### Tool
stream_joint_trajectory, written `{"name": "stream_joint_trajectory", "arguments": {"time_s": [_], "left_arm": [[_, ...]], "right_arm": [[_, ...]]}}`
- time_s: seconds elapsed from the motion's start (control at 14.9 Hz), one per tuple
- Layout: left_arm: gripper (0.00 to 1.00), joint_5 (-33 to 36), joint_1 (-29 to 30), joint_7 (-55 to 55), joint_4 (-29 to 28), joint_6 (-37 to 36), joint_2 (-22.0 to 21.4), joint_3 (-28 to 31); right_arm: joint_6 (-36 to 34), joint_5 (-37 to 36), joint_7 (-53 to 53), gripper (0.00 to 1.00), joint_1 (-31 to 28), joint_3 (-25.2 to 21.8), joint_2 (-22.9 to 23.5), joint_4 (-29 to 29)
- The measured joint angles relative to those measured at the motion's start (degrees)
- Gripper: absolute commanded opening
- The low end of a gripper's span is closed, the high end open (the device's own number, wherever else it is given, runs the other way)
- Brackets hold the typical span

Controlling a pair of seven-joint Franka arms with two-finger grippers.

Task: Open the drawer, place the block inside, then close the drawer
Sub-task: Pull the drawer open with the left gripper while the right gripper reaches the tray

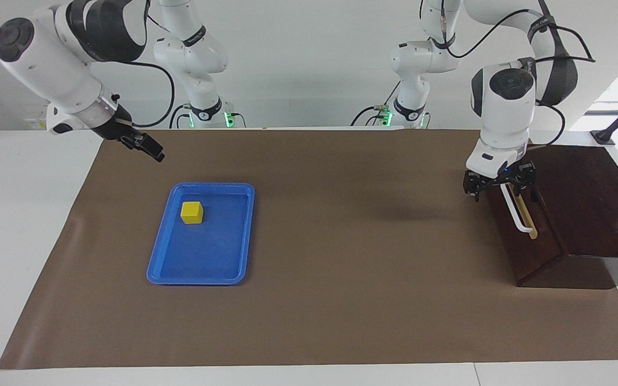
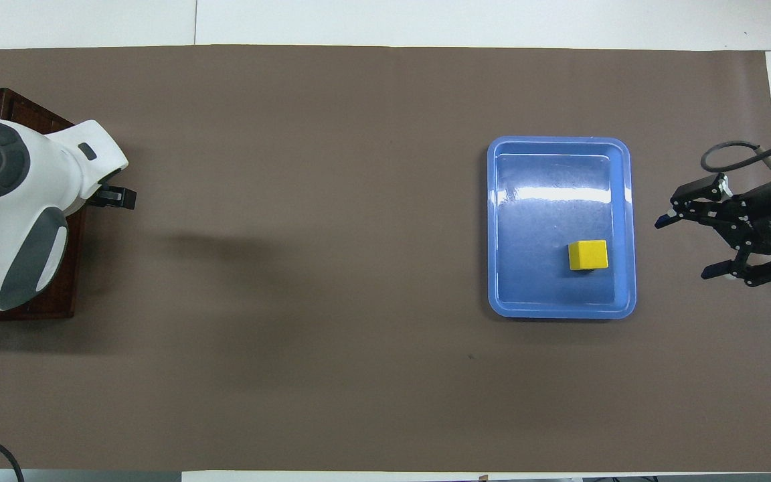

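We see the bench point(image 1: 30, 225) covered by a wide brown mat point(image 1: 341, 300), and on it, at the left arm's end, the dark wooden box point(image 1: 582, 203) whose drawer point(image 1: 523, 241) sits shut. The blue tray point(image 1: 223, 268) lies flat toward the right arm's end, well apart from the box, with bare mat between them. The block point(image 1: 192, 212) rests inside the tray, in the part nearer the robots and nearer the right arm's end. The left tool point(image 1: 498, 185) hangs over the robots' end of the drawer's white handle point(image 1: 518, 214), jaws spread, holding nothing; we cannot tell whether it touches the handle. The right tool point(image 2: 697, 244) hangs above the mat just beside the tray, jaws wide apart and empty. From overhead the left arm's white body point(image 2: 11, 201) hides the handle and most of the box, so only the facing view shows them; the right tool's spread fingers point(image 2: 717, 270) read plainly only from overhead, since the facing view catches that tool edge-on.
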Motion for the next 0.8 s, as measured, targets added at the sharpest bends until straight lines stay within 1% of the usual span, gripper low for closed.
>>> {"name": "stream_joint_trajectory", "arguments": {"time_s": [0.2,0.47,0.6,0.8], "left_arm": [[1.0,2.5,1.0,4.0,-1.6,3.1,1.0,0.6],[1.0,2.8,3.0,6.0,-1.7,4.2,1.0,0.7],[1.0,2.8,4.5,6.7,-2.2,5.9,1.0,0.7],[1.0,2.8,5.7,6.9,-5.0,10.3,1.1,0.7]], "right_arm": [[6.0,8.5,7.9,1.0,-3.0,-0.2,1.6,-6.2],[12.4,16.4,9.2,1.0,-3.8,-0.3,3.5,-12.1],[13.8,18.0,9.2,1.0,-3.8,-0.2,4.8,-14.0],[14.2,18.3,8.1,1.0,-3.8,-0.2,8.4,-14.4]]}}
